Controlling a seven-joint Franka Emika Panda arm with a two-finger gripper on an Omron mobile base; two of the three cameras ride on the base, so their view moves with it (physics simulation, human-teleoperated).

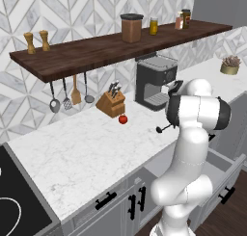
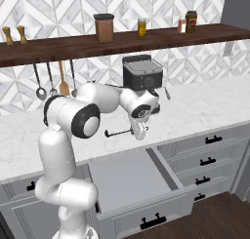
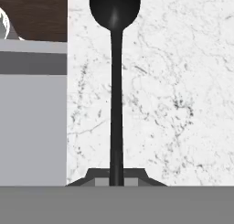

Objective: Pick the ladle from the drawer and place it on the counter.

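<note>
Ladle: black, clear of the open drawer, carried level above the counter edge.
Long axis: bowl at left, handle running right into the gripper.
Gripper: clenched on the handle end.
Next: judged a straight lowering onto marble.

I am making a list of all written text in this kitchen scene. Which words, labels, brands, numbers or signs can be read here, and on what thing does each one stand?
None can be read.
The jars on the shelf: label bands too small and blurred to read.
The coffee machine: no lettering to make out.
The ladle, drawer and counter: plain, no marks.
</note>
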